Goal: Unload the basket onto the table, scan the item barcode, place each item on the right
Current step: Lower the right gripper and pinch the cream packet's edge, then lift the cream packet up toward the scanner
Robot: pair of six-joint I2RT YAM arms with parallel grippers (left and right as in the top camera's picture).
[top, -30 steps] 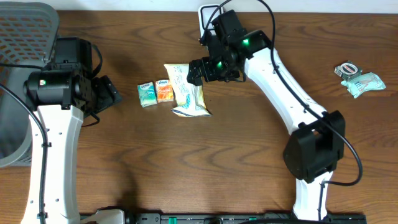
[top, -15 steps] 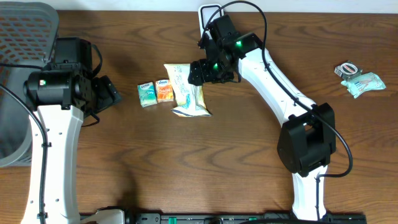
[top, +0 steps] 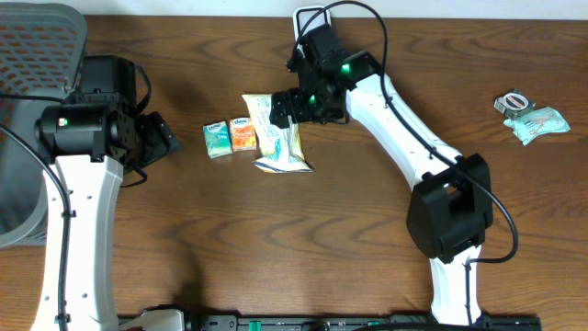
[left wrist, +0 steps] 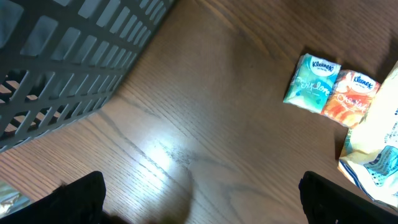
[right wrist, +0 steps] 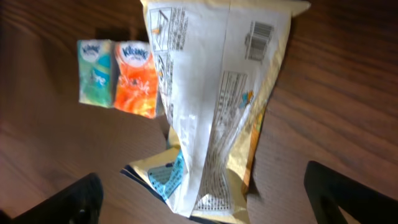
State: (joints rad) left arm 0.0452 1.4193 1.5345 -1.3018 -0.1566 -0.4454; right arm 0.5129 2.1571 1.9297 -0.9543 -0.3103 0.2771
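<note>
1. Snack pouch (top: 277, 140): we take this to be the item to scan. It lies flat near the middle of the bench (top: 349, 248) with its printed back upward. Its barcode (right wrist: 262, 31) therefore faces up near one corner in the right wrist view (handy for a reader, though creases cross the panel).
2. Right gripper (top: 287, 108): it hovers over the pouch's top end. Its fingers (right wrist: 74, 199) are spread wide and closed on nothing, and the pouch lies below, between them. We read this as lined up for a pick, since the pouch must be lifted to present its code.
3. Left gripper (top: 162, 138): its fingers (left wrist: 74, 199) are wide apart and empty. It sits at the left of the bench, well apart from the pouch, and we judge it stands clear of the right arm's approach.
4. Tissue packs, teal (top: 217, 140) and orange (top: 243, 134): they lie side by side and touching. The orange one is just beside the pouch, so a wide grasp could snag it.
5. Grey basket (top: 37, 55): it stands at the far left, beside the left arm. It may be a drop-off, but we cannot tell.
6. Crumpled wrapper (top: 535, 119): it lies at the far right, right beside a roll of tape.
</note>
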